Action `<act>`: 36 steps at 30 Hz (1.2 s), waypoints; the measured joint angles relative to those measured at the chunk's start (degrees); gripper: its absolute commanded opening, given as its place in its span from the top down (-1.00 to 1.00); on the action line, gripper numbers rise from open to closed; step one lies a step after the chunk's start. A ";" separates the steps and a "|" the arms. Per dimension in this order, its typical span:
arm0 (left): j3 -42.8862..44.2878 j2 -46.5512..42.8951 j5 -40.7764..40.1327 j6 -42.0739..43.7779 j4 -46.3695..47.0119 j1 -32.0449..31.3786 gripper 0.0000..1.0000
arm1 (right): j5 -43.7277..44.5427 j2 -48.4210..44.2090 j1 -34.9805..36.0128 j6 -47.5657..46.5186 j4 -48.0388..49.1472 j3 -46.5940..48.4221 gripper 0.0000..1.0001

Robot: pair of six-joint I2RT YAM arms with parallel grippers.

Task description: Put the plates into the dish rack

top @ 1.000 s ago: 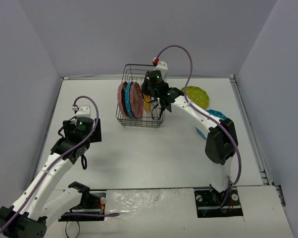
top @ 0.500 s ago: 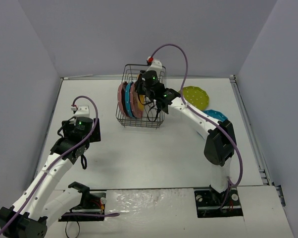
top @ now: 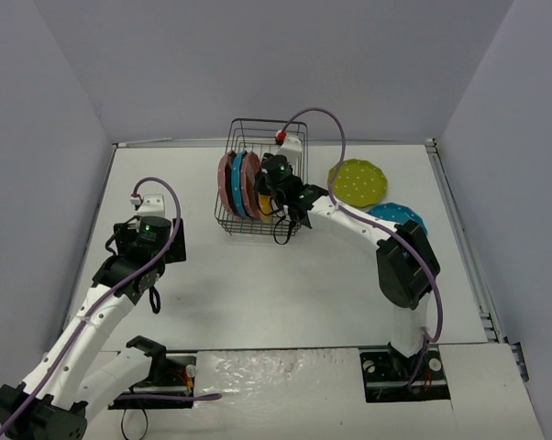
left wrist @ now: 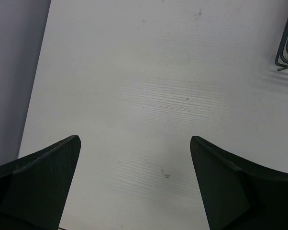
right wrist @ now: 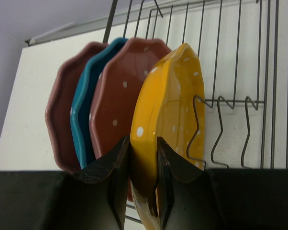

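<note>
Yellow plate, pinched at its rim by the right gripper, has just sunk into the dish rack as number 4 (left gripper gapes empty), so 2 remain.

White table: rack, green plate, blue plate

Yellow plate, three others upright in rack; lime plate, blue plate flat outside.
</note>
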 measured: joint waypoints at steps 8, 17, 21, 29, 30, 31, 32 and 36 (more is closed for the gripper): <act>0.00 -0.38 -0.32 0.01 -0.01 0.33 -0.94 | 1.27 0.85 0.81 -1.45 1.70 -0.45 0.28; -0.02 -1.00 -0.96 0.00 -0.04 0.37 -0.94 | 1.37 2.96 0.81 -2.91 3.22 4.92 -0.02; -0.02 -1.73 -1.26 0.00 -0.07 0.37 -0.94 | 1.58 3.04 0.81 -3.39 3.70 6.61 -0.26; -0.11 -2.89 -2.18 0.00 -0.13 0.37 -0.94 | 2.04 0.37 -0.50 -7.65 -0.18 4.89 -0.61; -0.11 -2.93 -2.20 -0.02 -0.13 0.37 -0.94 | 2.37 -1.17 -1.28 -8.39 -1.39 3.65 -0.62; -0.11 -2.97 -2.21 -0.04 -0.21 0.37 -0.94 | 2.76 -3.27 -2.31 -9.32 -2.60 2.04 -0.63; -0.11 -3.06 -2.21 -0.04 -0.27 0.37 -0.94 | 2.96 -5.90 -3.64 -10.40 -3.38 -0.25 -0.64; -0.32 -3.63 -2.25 0.00 -0.27 0.37 -0.94 | 2.56 -17.85 -11.40 -12.71 -9.35 -8.42 -0.62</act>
